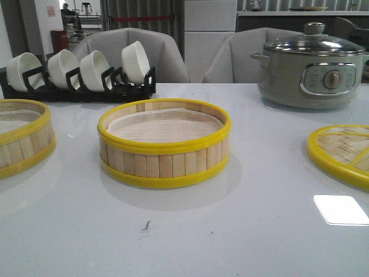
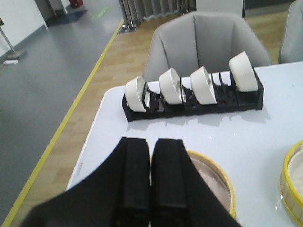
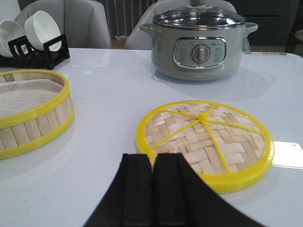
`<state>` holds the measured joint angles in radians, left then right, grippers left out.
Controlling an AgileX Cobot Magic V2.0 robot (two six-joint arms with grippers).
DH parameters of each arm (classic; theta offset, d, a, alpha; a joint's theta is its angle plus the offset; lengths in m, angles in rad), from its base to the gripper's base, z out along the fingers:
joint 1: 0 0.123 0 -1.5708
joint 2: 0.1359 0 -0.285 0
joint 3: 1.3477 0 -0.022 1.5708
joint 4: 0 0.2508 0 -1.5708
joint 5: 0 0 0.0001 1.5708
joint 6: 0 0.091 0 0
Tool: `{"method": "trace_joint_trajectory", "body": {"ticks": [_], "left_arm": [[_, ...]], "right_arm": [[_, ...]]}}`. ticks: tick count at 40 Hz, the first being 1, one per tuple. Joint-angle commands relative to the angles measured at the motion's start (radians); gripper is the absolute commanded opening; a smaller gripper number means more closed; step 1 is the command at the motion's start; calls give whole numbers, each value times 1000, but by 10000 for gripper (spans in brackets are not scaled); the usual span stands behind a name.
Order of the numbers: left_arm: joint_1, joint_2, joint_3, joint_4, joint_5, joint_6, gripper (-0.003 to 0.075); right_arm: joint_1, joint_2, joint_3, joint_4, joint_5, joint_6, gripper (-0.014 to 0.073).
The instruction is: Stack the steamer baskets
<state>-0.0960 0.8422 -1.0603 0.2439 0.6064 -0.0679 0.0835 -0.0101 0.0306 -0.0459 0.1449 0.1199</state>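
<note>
The steamer baskets stood apart on the white surface (image 1: 190,236): one basket (image 1: 164,147) sat in the middle, before the robot, and the second basket (image 1: 23,141) stood well to the left, half cut by the edge of the front view. Neither was lifted, so the stacking was not yet begun.

The left tool (image 2: 151,177) hung above the left basket's near rim, its two black fingers pressed together and holding nothing. The right tool (image 3: 152,189) was also closed and empty, and it hovered just before a flat woven lid (image 3: 206,142) with a yellow rim. Behind stood a rack of white bowls (image 1: 81,72) and a grey-green pot (image 1: 311,69).

To do this step well, I think the left tool should first spread its fingers, then come down over the wall of the left basket, one finger inside and one outside, and close on the slats. The basket should be raised level, carried over the middle one, and lowered only when the two yellow rims lie exactly one over the other. A tilted grip would likely make the ring catch on the rim.
</note>
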Motion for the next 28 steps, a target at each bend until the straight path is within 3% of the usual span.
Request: {"method": "trace_joint_trajectory", "body": {"ticks": [1,28], "left_arm": [[-2,-2,-30,1,-29,-5,85],[-2,28,-28,11,-78,-5,85]], "right_arm": [[0,-21,-15,-12,-85,-1,55],[0,-21,-15,-12,-85,-1,55]]}}
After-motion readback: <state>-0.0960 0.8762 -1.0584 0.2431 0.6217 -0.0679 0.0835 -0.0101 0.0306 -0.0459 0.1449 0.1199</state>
